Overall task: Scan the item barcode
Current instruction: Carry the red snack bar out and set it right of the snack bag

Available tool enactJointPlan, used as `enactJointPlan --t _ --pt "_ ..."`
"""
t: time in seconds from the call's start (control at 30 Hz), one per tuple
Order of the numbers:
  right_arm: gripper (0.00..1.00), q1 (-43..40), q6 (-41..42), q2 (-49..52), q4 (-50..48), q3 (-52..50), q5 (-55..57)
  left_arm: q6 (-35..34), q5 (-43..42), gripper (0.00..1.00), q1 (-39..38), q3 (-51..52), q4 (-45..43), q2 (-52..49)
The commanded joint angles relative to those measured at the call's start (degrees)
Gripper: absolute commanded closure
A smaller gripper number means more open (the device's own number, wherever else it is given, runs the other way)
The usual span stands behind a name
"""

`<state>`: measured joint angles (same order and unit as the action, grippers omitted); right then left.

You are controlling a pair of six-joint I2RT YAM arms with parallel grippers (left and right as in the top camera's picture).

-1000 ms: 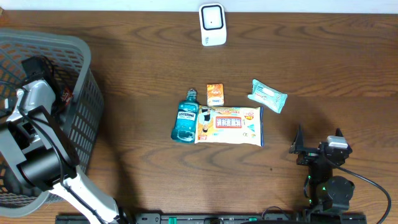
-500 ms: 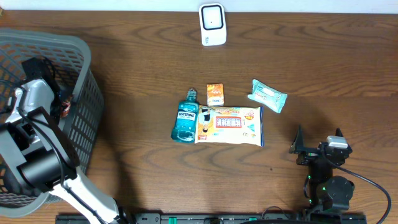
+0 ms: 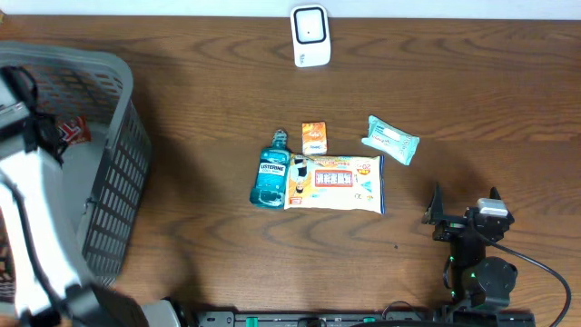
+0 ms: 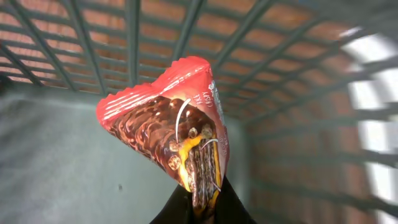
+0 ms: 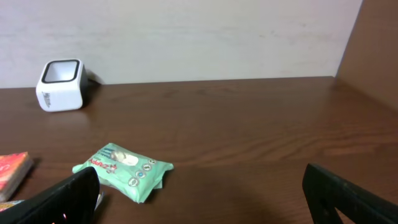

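Table (image 3: 200, 100) likely wood, wall (image 5: 186, 31) pale; left end effector (image 4: 200, 208) pinches red packet (image 4: 165, 124); right end effector (image 5: 205, 186) spread.

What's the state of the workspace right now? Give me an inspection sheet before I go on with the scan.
Surface: brown wooden table, no spills seen.
Job's things: red snack packet held inside the grey basket; white scanner at the far edge.
Clutter: mouthwash bottle, orange box, large snack bag and green wipes pack, grouped mid-table.
Grippers: left gripper shut on the red snack packet's lower end; right gripper open and empty.
Cables: black cable at the near right edge.
Surroundings: pale wall behind the table.
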<state>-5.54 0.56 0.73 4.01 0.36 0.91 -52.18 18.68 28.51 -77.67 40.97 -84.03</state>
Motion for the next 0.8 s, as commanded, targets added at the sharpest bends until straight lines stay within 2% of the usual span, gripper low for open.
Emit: enactJointPlan --t 0.0,0.1,0.17,0.37,0.57,0.77 --pt "0.01 0.39 -0.87 -0.24 0.17 -0.04 0.24 1.14 -8.87 0.93 0.13 -0.20 0.74 8.15" --pt "0.01 0.39 -0.87 -0.24 0.17 -0.04 0.24 1.14 -20.72 0.93 -0.74 -0.20 0.35 15.67" --pt "0.01 0.39 -0.87 -0.24 0.17 -0.04 0.24 1.14 -25.05 0.93 -2.62 -0.20 0.37 20.15" --pt "0.01 0.39 -0.87 -0.24 0.17 -0.04 0.24 1.44 -27.04 0.93 -15.72 -0.09 4.11 26.51" --pt "0.01 0.39 -0.87 -0.24 0.17 -0.04 0.24 3.74 -27.02 0.93 -33.33 1.95 5.09 23.12" --pt "0.01 0.39 -0.87 -0.24 0.17 -0.04 0.24 10.10 -27.04 0.93 -50.62 2.34 3.41 11.41"
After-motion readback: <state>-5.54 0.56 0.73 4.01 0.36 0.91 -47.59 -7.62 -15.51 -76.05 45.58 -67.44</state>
